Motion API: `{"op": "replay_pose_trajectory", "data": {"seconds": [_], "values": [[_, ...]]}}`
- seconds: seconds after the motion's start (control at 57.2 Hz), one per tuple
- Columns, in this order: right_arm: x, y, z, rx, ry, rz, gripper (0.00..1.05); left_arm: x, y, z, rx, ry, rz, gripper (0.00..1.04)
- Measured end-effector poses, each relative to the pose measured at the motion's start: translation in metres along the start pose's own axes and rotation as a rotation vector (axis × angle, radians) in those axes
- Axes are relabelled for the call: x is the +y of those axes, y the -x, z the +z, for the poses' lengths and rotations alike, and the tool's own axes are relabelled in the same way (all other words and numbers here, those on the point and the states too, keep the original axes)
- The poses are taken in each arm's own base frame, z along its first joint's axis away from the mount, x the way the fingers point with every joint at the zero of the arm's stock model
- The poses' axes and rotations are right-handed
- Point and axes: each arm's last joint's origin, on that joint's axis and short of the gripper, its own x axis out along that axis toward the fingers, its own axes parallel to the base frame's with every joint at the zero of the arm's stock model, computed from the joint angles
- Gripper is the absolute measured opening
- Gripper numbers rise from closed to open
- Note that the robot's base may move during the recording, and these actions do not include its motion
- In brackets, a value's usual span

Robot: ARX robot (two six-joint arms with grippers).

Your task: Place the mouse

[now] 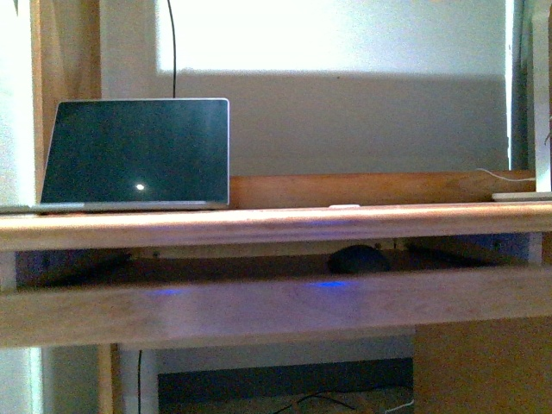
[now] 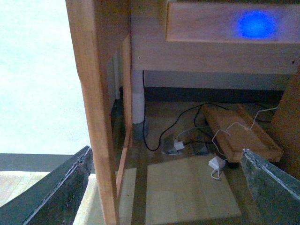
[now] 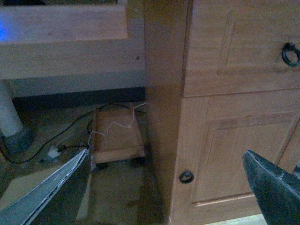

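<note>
Wide-spread and empty, the left gripper [image 2: 165, 151] hangs low under the desk, its jaws framing a floor [image 2: 187, 197] strewn with cables [image 2: 159, 136] and a white adapter [image 2: 216, 164]. The right gripper [image 3: 166, 152] is likewise spread with nothing between its jaws, and it faces a cabinet door [image 3: 234, 154] and a low wooden trolley [image 3: 117, 136] on the floor. Neither arm shows in the front view.

Up above, the mouse [image 1: 358, 259] sits in shadow on the recessed shelf [image 1: 216, 269] beneath the desktop [image 1: 276, 226], right of centre and well apart from both grippers. An open, screen-dark laptop [image 1: 138, 153] stands on the desktop to the left, and a blue glow [image 1: 328, 284] marks the rail [image 1: 259, 306] just below the mouse.

If the shelf is where the mouse belongs, the placing looks finished, with both hands free. If it is meant for the desktop beside the laptop, the whole job is left: reach, grasp, lift and set down. The pictures do not settle which.
</note>
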Motion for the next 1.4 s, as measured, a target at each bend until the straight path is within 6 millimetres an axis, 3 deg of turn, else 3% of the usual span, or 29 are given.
{"op": "replay_pose_trajectory", "data": {"seconds": [0.594, 0.699, 0.769, 0.943, 1.206, 1.398], "values": [[0.0, 0.0, 0.0, 0.0, 0.0, 0.0, 0.97, 0.0, 0.0, 0.0, 0.002, 0.003, 0.001, 0.97], [0.0, 0.0, 0.0, 0.0, 0.0, 0.0, 0.97, -0.003, -0.003, -0.004, 0.244, 0.137, -0.001, 0.97], [0.0, 0.0, 0.0, 0.0, 0.0, 0.0, 0.97, -0.006, -0.013, -0.01, 0.329, 0.135, -0.061, 0.97], [0.0, 0.0, 0.0, 0.0, 0.0, 0.0, 0.97, 0.003, -0.058, -0.012, 0.295, -0.179, -0.102, 0.97], [0.0, 0.0, 0.0, 0.0, 0.0, 0.0, 0.97, 0.006, -0.131, -0.032, 0.127, -0.783, -0.201, 0.97], [0.0, 0.0, 0.0, 0.0, 0.0, 0.0, 0.97, -0.001, -0.164, -0.047, 0.018, -1.057, -0.262, 0.97]]}}
